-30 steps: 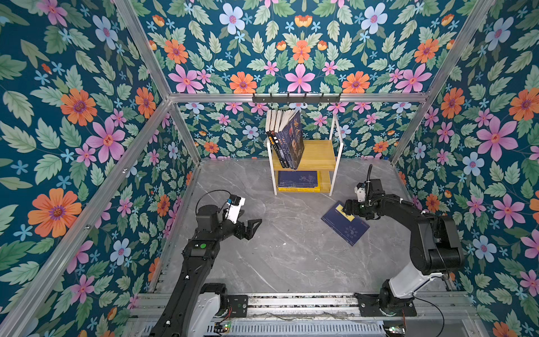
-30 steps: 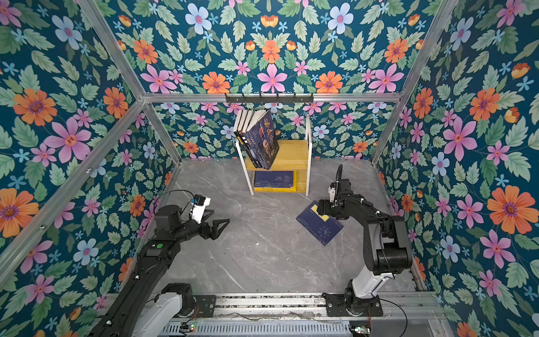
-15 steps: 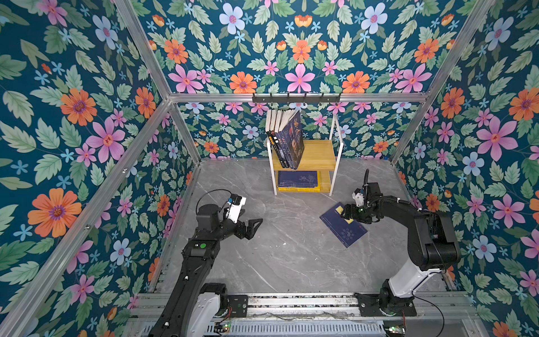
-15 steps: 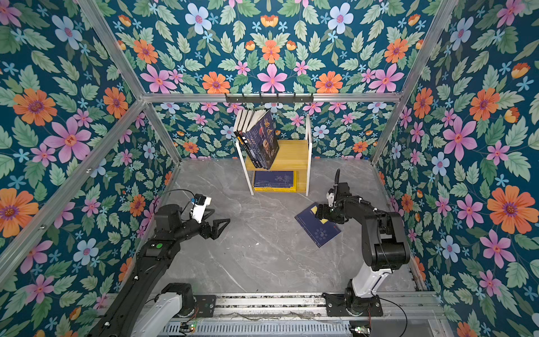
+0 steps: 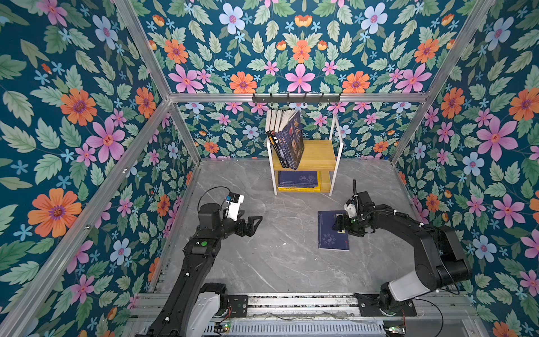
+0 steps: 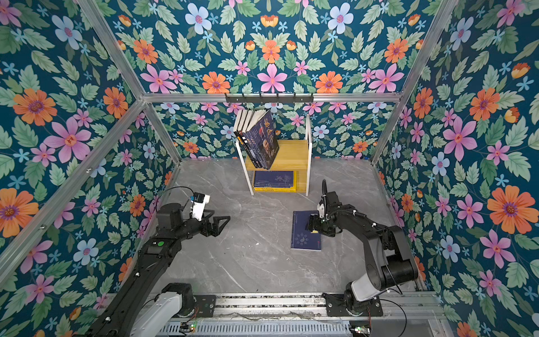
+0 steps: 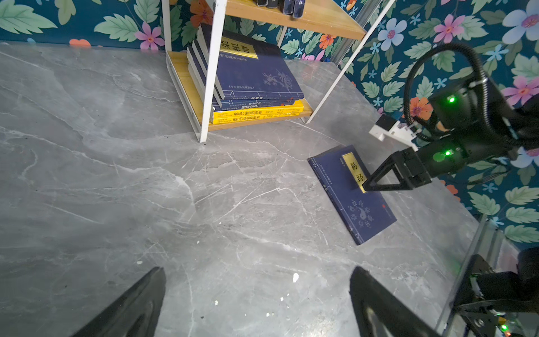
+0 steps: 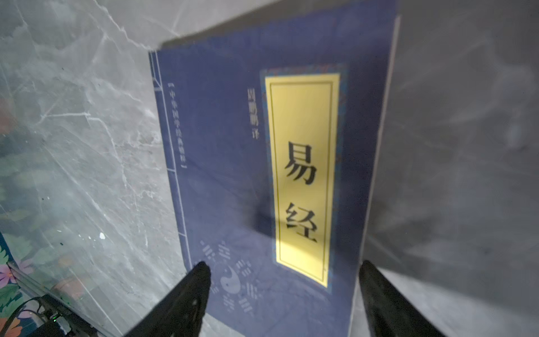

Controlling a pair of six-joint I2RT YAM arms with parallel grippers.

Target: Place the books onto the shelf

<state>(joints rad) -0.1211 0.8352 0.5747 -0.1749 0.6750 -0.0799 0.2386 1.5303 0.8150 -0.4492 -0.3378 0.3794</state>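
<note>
One thin navy paperback with a yellow title label [image 5: 329, 237] lies flat on the grey marbled counter [image 5: 277, 262], in front of the small two-tier shelf of light wooden boards and white metal frame [image 5: 319, 153] and well apart from it. The right hand [image 5: 339, 226] is low over the book's label end, fingers spread and holding nothing; in the right wrist view one finger is over the cover by the yin-yang emblem and the other is just past the page edge. The left hand [image 5: 253, 226] hangs over bare counter, wide open and empty. The main risk is the grasp. A thin book lying flat gives the fingers no edge to get under, so closing them could skate over the glossy cover, shove the book along, or pinch up the cover alone and let the pages fan open. Later, sliding it in beside the leaning row of dark upright books [image 5: 287, 140] on the top board could tip them, while the lower tier already carries a flat stack of navy and yellow books [image 7: 253, 76]. I cannot tell whether the fingertips touch the cover or hover above it. The right wrist view is blurred and cuts off the book's near end, and in both top views the hand hides the label.
</note>
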